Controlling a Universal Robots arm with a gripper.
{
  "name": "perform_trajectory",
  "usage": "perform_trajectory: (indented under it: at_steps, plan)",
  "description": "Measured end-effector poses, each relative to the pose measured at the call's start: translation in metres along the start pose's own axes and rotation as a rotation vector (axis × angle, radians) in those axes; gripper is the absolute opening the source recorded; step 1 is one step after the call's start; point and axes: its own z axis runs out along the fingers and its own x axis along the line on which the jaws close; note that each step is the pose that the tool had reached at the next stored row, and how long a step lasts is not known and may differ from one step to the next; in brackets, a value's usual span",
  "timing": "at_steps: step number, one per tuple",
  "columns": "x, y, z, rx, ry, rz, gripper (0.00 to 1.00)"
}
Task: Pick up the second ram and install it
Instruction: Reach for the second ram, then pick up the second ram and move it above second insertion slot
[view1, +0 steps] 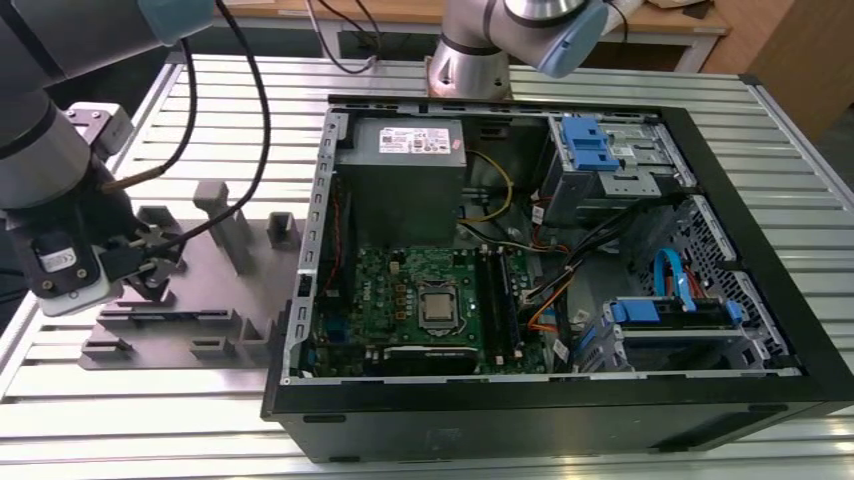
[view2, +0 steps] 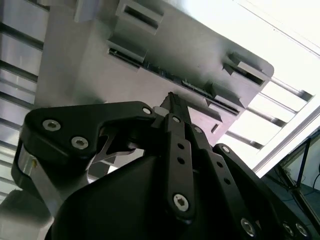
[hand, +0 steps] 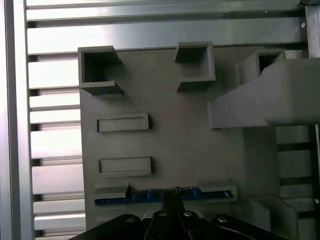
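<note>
Ram (hand: 135, 196) on edge in a tray (hand: 190, 140) slot, right at the gripper (hand: 172, 195).
Long axis along the slot, across the jaws; jaws drawn together at its mid-length, apparently pinching it, not yet lifted; tray well apart from the case (view1: 534, 415), on the exterior view's left.

Blue ram (hand: 142, 196) (grey tray (hand: 190, 150), black gripper (hand: 172, 199)).

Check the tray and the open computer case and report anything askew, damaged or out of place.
Nothing stands out. The second ram lies straight between its two holders on the grey tray, the hand is at its middle, and the computer case lies open with nothing spilled.
</note>
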Motion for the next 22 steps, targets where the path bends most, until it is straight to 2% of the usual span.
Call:
perform_trajectory:
  at_steps: [3, 18, 22]
  plan:
    - [-0.0002, -0.0022, 0.0028, -0.0002, -0.0002, 0.0, 0.07]
    - [-0.0002, -0.0023, 0.0029, 0.0001, 0.0, -0.002, 0.07]
    - [-0.0001, -0.0023, 0.0029, -0.0006, 0.0015, -0.038, 0.07]
